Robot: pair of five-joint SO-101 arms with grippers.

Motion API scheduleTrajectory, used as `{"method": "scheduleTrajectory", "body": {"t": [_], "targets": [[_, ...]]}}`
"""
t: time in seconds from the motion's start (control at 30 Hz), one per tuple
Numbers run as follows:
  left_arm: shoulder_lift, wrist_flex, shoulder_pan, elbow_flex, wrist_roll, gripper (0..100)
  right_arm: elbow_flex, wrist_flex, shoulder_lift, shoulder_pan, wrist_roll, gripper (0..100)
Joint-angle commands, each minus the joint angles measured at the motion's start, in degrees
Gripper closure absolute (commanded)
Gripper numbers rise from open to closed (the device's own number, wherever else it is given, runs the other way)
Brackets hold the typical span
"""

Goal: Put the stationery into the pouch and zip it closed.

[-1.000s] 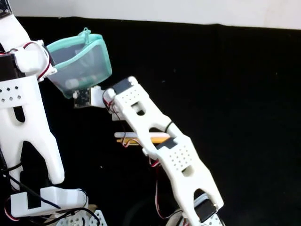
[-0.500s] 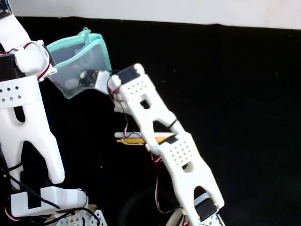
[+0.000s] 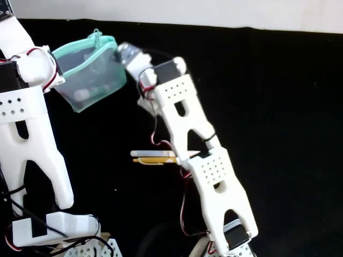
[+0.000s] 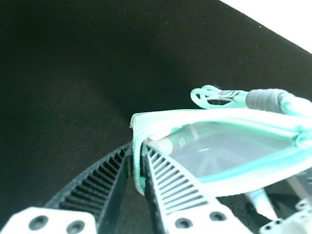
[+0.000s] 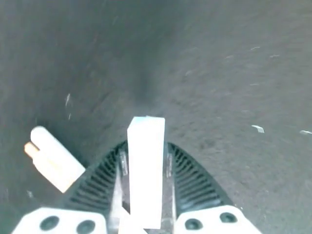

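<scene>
Pouch [image 4: 229,118], clamped by left gripper [image 4: 138,155], holds stationery [image 4: 171,142]; right gripper [image 5: 145,145] grips white block [image 5: 145,185].

The left arm [image 3: 32,155] stands upright, and the left gripper [image 4: 139,153] is clamped tight on a corner of the pouch [image 4: 219,146], holding it up. The right arm [image 3: 214,171] stretches from its base up and toward the left arm. The right gripper [image 5: 146,144] pinches a white block [image 5: 145,165] between its fingers.

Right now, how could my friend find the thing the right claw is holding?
Start at the mint-green pouch held up over the black table. Beside its top edge, the right claw grips a small white block. Unlike the long pens lying flat below, it's stubby and square-ended.
</scene>
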Motion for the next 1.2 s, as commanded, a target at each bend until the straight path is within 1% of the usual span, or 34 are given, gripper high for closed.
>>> {"method": "scheduleTrajectory", "body": {"t": [0.0, 0.17, 0.33, 0.53, 0.77, 0.87, 1.17], "targets": [[0.4, 0.09, 0.48, 1.36, -0.26, 99, -6.99, 0.75, -1.36, 0.66, -5.36, 99.2], [0.4, 0.18, 0.48, 1.36, -0.26, 99, -16.04, 0.75, -1.36, 0.57, -9.67, 99.2], [0.4, 0.18, 0.48, 1.36, -0.26, 99, -26.15, -0.4, -1.71, 0.4, -10.11, 99.2], [0.4, 0.18, 0.48, 1.36, -0.26, 99, -25.01, -5.76, -5.93, 0.48, -10.29, 99.2], [0.4, 0.18, 0.48, 1.36, -0.26, 99, -24.92, -15.69, -9.71, 0.31, -16.35, 99.2], [0.4, 0.09, 0.48, 1.36, -0.26, 99, -24.92, -20.18, -10.33, -1.27, -18.81, 99.2], [0.4, 0.09, 0.48, 1.36, -0.26, 99, -24.92, -29.32, -12.44, -7.69, -19.52, 99.2]]}}
